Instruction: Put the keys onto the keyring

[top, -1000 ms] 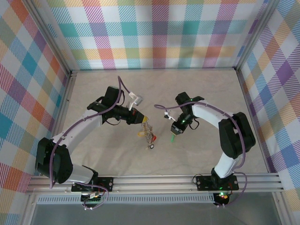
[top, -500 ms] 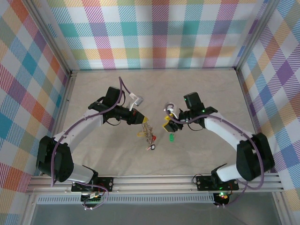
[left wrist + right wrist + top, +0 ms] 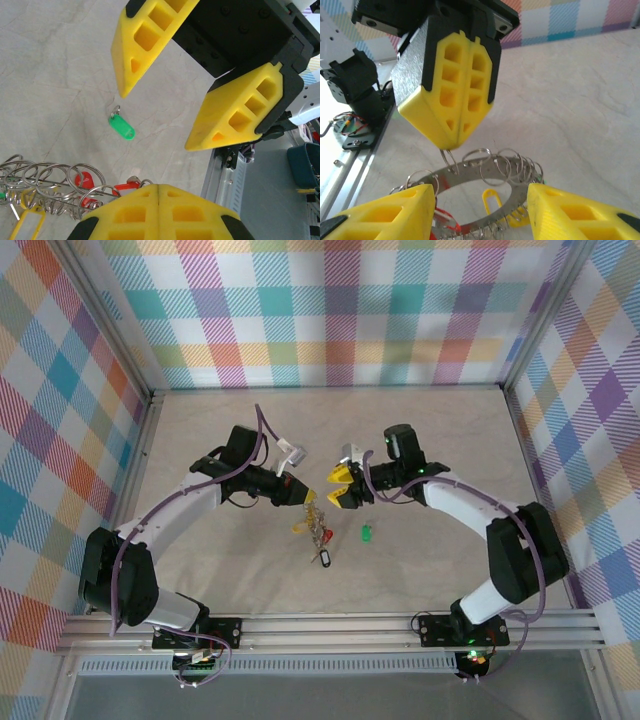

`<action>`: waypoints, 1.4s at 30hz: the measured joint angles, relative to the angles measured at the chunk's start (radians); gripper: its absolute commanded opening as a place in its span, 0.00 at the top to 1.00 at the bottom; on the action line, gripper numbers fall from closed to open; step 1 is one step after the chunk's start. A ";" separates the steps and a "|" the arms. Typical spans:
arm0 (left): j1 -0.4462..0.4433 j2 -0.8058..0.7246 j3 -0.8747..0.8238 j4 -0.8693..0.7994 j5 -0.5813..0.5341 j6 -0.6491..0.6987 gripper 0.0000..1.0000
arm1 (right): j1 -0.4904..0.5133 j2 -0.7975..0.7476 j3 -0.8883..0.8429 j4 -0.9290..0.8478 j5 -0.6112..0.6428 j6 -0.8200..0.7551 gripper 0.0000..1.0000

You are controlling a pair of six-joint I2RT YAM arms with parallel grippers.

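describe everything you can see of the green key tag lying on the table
The green key tag is a small oblong of glossy green plastic with rounded ends and a little silver wire ring at one end. It lies flat on the pale table, apart from the keyring, with only the table touching it.

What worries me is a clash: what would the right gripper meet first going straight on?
Probably the keyring hanging from the shut left gripper, straight ahead of the open right gripper; depth is unclear.
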 measured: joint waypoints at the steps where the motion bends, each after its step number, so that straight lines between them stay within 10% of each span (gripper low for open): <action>1: 0.000 0.000 0.000 0.000 0.000 0.000 1.00 | 0.004 0.013 0.018 -0.014 -0.012 -0.013 0.48; 16: 0.000 0.014 0.000 0.020 0.002 0.000 1.00 | 0.079 0.127 0.118 -0.249 -0.059 -0.187 0.70; 31: 0.015 0.017 -0.058 0.026 -0.123 -0.008 0.93 | 0.029 0.083 0.047 -0.206 0.079 -0.191 0.57; 42: 0.003 -0.093 -0.154 0.076 -0.344 -0.095 0.69 | -0.018 -0.174 -0.041 -0.140 0.665 0.299 0.51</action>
